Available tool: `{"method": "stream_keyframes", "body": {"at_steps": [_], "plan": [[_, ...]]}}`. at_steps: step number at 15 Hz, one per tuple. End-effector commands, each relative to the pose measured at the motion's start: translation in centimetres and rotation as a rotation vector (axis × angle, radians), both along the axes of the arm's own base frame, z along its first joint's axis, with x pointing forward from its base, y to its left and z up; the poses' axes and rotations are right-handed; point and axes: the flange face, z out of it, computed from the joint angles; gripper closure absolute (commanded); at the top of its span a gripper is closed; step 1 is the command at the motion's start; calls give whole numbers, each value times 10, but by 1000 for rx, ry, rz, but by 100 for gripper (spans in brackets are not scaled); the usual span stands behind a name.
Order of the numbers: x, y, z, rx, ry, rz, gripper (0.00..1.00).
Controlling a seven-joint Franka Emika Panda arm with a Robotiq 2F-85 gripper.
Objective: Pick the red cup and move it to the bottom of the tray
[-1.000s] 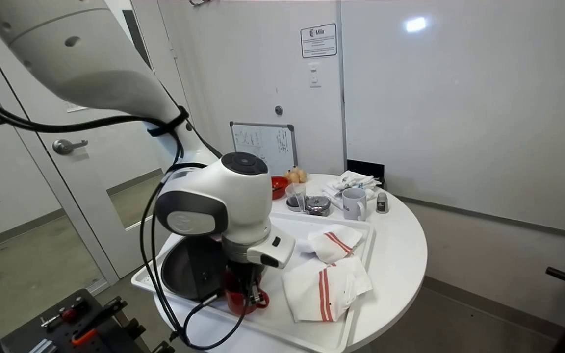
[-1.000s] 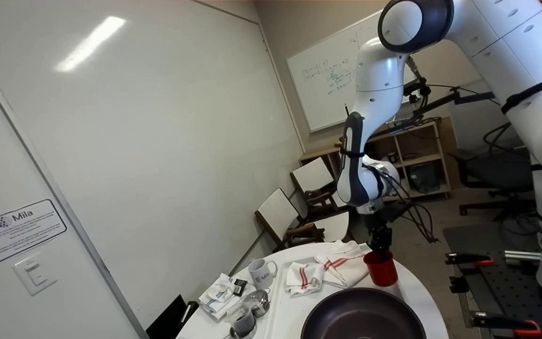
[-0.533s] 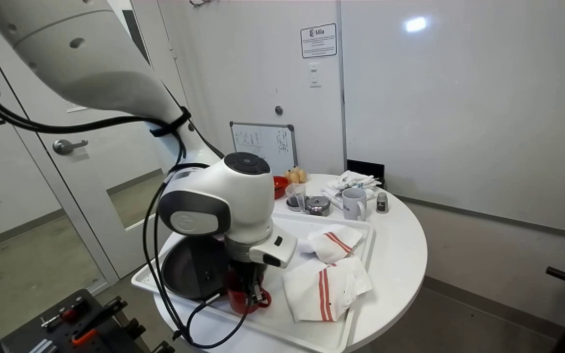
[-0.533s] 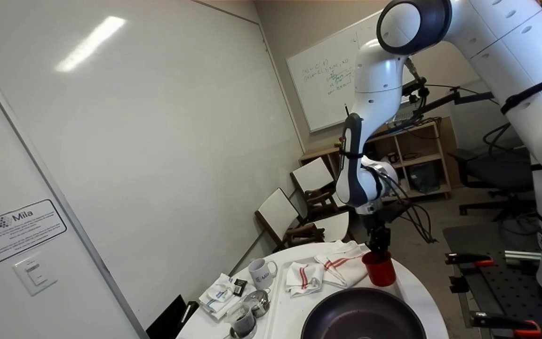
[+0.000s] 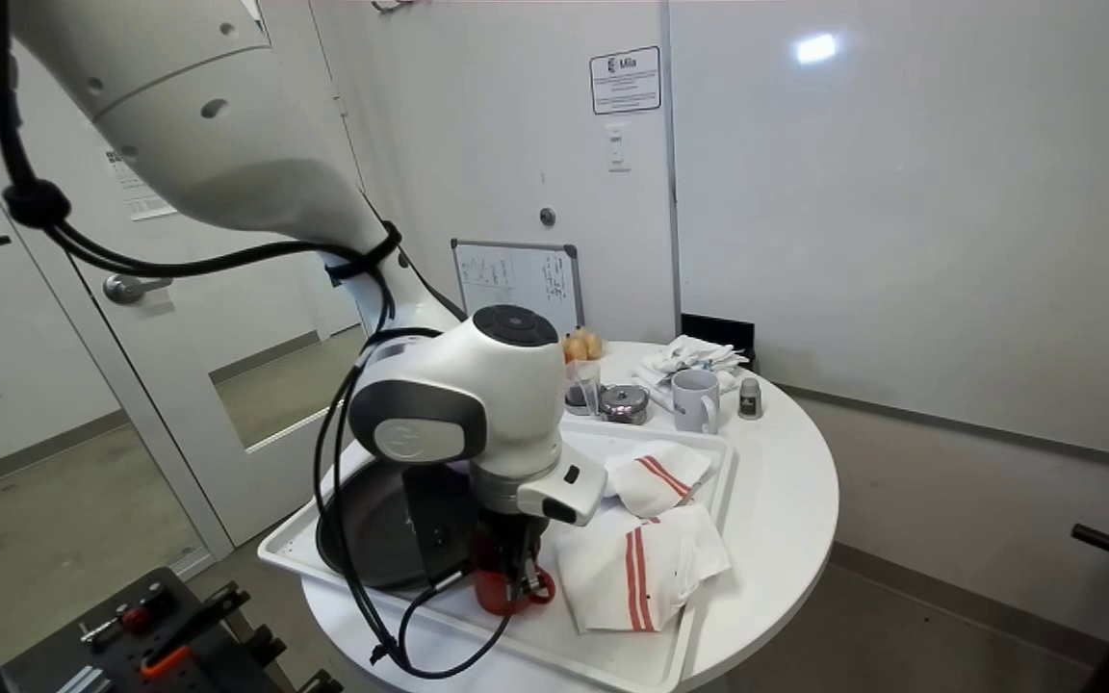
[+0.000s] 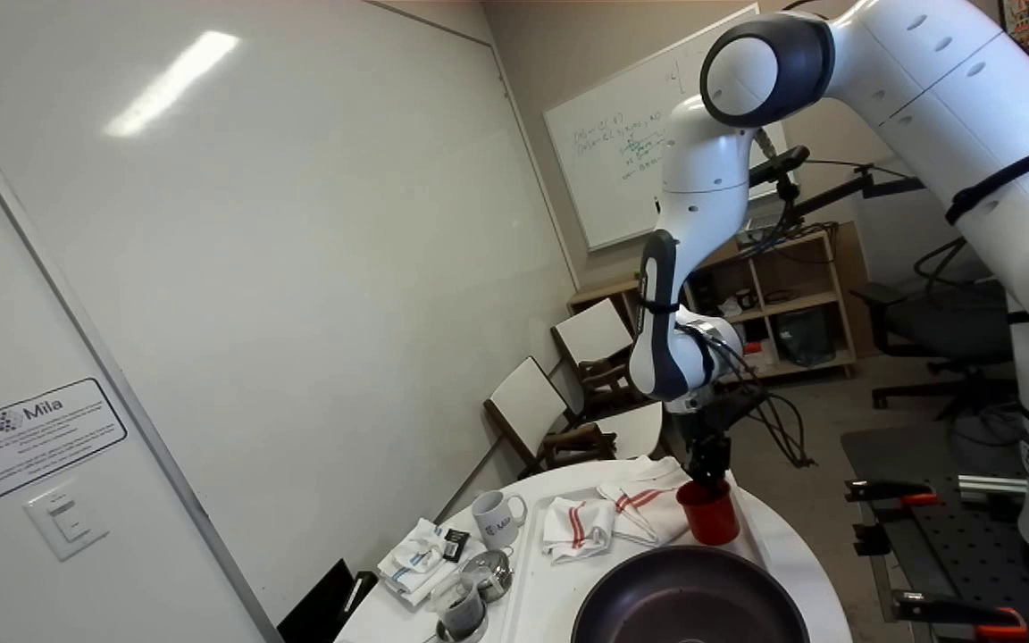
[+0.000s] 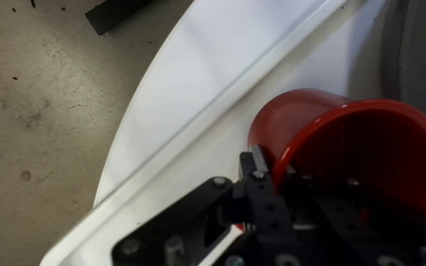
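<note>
Jaws: the black two-fingered gripper (image 7: 275,168) clamps the wall of the small glossy red cup (image 6: 709,520), one finger inside the rim, one outside. Cup position: within the raised edge of the large flat white rectangular tray (image 5: 612,652), near both the round black frying pan (image 6: 691,597) and the larger white cloth towel with red stripes (image 5: 641,575). Whether its base touches the tray cannot be established from these angles. Step in hand, as judged: carrying the cup to its place. Recommended: a firm pinch, a slow level path, pan and towel avoided, then lowering until the base sits flat before release. The off-centre hold may invite tipping. Surfaces: cup hard, smooth, cylindrical; tray smooth with rounded corners; pan dark, shallow, sloping-walled; towel soft, creased.
</note>
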Motion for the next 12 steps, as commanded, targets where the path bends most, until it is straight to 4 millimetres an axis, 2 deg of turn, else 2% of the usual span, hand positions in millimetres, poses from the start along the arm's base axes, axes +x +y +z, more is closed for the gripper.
{"method": "stream_keyframes", "body": {"at_steps": [1, 7, 12], "plan": [[10, -3, -10, -12, 27, -8, 99], [13, -6, -21, -30, 55, -14, 99], [15, -6, -21, -42, 60, -15, 99]]}}
